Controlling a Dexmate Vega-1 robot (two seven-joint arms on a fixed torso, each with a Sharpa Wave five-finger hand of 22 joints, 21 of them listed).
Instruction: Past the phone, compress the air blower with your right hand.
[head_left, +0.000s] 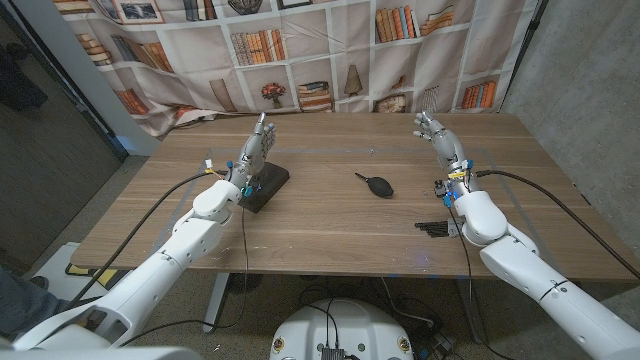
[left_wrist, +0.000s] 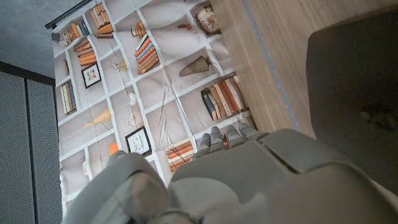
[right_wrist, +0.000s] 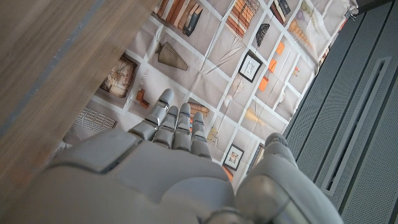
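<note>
The air blower (head_left: 377, 185) is a small black bulb with a thin nozzle, lying alone mid-table; my right hand (head_left: 441, 141) stands apart, fingers straight, holding nothing.

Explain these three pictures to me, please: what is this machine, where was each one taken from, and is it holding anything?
It is a robot with two arms, each ending in a human-like hand, standing at a wooden table. The wide picture comes from a camera on its head, looking down. The other two come from cameras on its wrists, looking along the back of each hand, so they appear turned; the bookshelves behind are a printed backdrop.

On the table lie a small black air blower near the middle, a dark phone beside the left hand, and a small dark object near the right arm that I cannot identify.

Neither hand holds anything. The right hand is raised with fingers extended, well away from the blower.
</note>
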